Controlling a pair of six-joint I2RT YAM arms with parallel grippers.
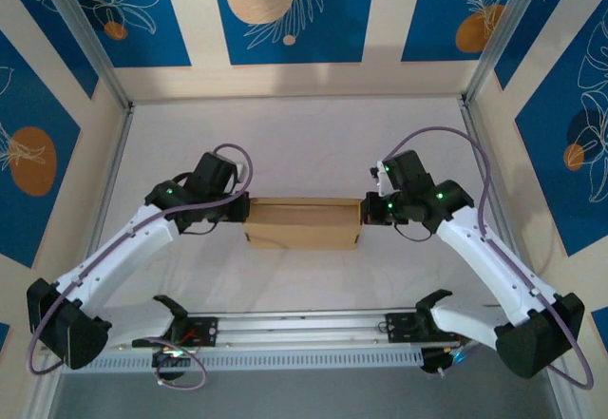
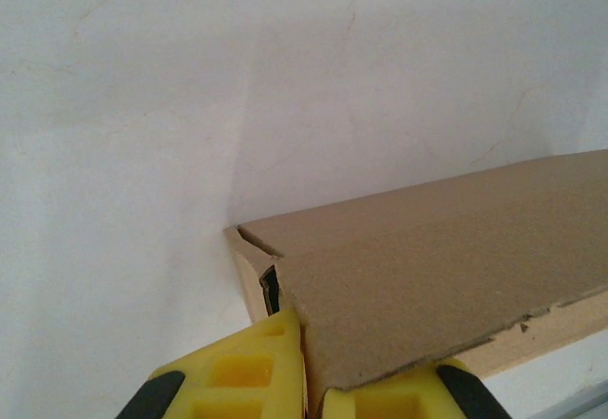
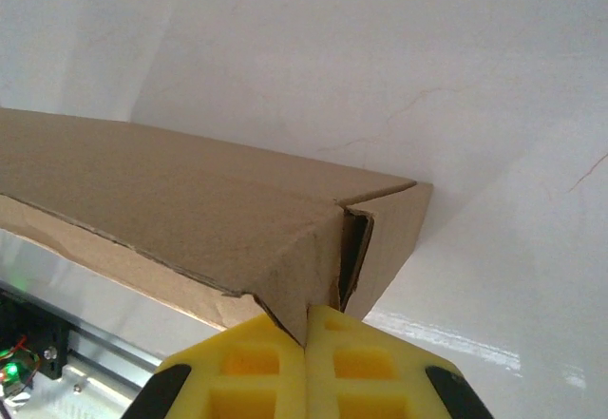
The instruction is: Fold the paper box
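The paper box [image 1: 302, 222] is a brown cardboard mailer folded into a shallow rectangular shape in the middle of the white table. My left gripper [image 1: 243, 211] is at its left end and my right gripper [image 1: 366, 211] at its right end. In the left wrist view the yellow fingers [image 2: 249, 373] pinch a corner flap of the paper box [image 2: 446, 267], with my left gripper [image 2: 313, 392] shut on it. My right gripper [image 3: 306, 338] is also shut, its yellow fingers [image 3: 366, 367] clamping the corner flap of the paper box [image 3: 180, 205]. A dark gap shows at each end wall.
An aluminium rail [image 1: 304, 326] carrying both arm bases runs along the near edge. Metal frame posts [image 1: 112, 167] and patterned blue walls [image 1: 285, 10] enclose the table [image 1: 304, 134] on three sides. Open white surface lies behind the box.
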